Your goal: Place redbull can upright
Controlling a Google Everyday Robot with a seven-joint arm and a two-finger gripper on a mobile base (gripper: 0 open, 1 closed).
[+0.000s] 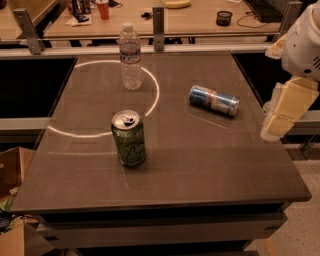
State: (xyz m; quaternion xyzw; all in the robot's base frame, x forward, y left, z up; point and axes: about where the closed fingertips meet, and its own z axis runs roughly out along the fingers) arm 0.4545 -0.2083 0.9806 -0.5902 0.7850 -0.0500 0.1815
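The redbull can [214, 100] is slim, blue and silver with a red mark. It lies on its side on the right half of the dark table [200, 165], its long axis running left to right. My gripper [278, 125] hangs at the right edge of the table, to the right of the can and slightly nearer the camera. It is above the table edge, apart from the can, and holds nothing.
A green can [129, 138] stands upright left of centre. A clear water bottle [130, 56] stands at the back left inside a white ring of light. A cluttered wooden desk [200, 15] lies behind a rail. Cardboard boxes [12, 170] sit at the lower left.
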